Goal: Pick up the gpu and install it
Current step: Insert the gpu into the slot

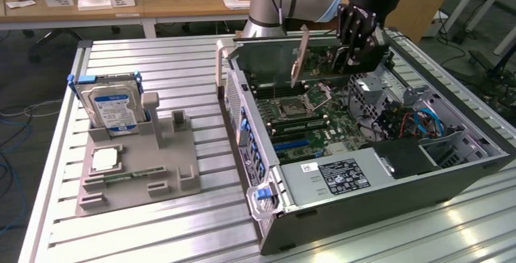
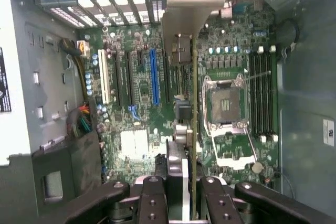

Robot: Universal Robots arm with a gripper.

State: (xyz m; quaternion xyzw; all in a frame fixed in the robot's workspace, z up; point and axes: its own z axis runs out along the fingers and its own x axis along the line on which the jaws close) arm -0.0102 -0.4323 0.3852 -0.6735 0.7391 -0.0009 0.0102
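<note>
Jaws part-closed, clamped on the gpu (image 2: pixel 193 124) over the open computer case (image 1: pixel 451 172).

The gripper (image 2: pixel 181 190) pinches one end of the card across its two flat faces. The metal bracket (image 2: pixel 184 19) at the other end points towards the case's rear wall of slot covers. The card hangs on edge above the motherboard (image 2: pixel 136 103), apparently clear of it, between the long blue slot (image 2: pixel 154 77) and the CPU socket (image 2: pixel 226 103). I judge it light and stiff but fragile, best gripped on bare board, never on components or contacts. The arm reaches in from the far edge of the bench (image 1: pixel 161 63), wrist bent down over the case, which sits towards the exterior view's right.
</note>
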